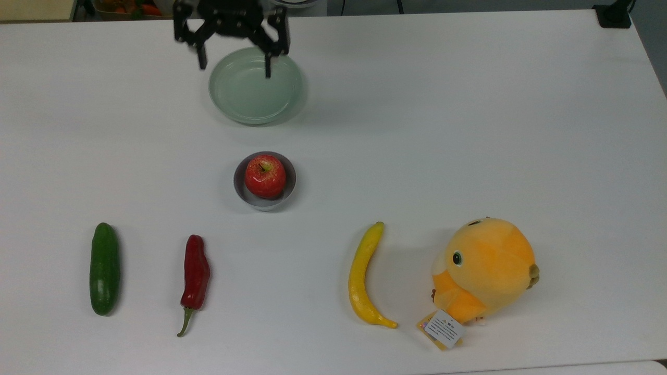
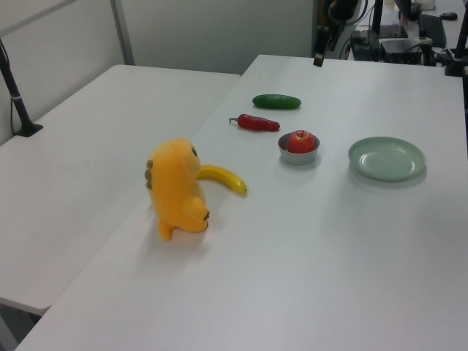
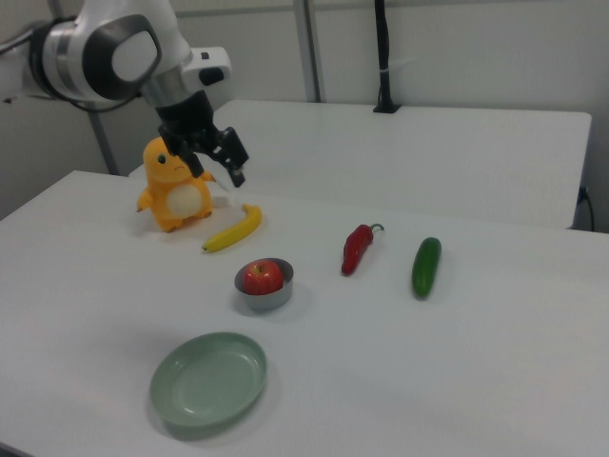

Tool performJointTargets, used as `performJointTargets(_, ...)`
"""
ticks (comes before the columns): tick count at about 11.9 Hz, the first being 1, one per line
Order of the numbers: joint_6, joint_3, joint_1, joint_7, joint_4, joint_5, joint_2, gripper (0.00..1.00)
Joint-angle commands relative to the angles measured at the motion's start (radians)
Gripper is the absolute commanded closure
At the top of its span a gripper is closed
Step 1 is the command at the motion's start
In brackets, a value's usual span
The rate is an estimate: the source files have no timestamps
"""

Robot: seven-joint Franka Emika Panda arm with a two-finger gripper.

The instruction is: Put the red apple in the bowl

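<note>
Apple is sitting inside the small grey bowl at centre-left of the top view, stem up, filling most of the rim; task looks done to me. Gripper is hanging at the top edge of the top view, over the pale green dish, jaws spread wide and carrying nothing; in the right view it is showing high at upper left, well apart from the bowl.

Handling, as a judgement: apple is looking rigid, glossy and so probably slippery, moderately heavy for its size. If a re-grip is needed, I'd be taking it across the widest part from above, fingers dropping into the thin gap between skin and bowl wall. That gap is looking tight, though depth is hard to read here. Bowl is light and may be sliding if nudged.
</note>
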State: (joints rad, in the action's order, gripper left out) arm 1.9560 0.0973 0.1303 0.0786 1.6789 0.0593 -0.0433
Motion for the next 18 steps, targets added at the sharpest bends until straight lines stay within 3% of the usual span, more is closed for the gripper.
performJointTargets(1,-0.255,-0.005,0.009,0.198,-0.071,-0.075,0.053,0.0)
performJointTargets(3,-0.423,-0.053,0.006,0.245,-0.087,-0.073,0.085,0.0)
performJointTargets(7,-0.395,-0.096,0.0,0.131,-0.061,-0.073,0.094,0.0)
performJointTargets(12,-0.224,-0.085,-0.009,-0.074,-0.051,-0.073,0.076,0.0)
performJointTargets(18,-0.218,-0.087,-0.014,-0.094,-0.036,-0.093,0.079,0.0)
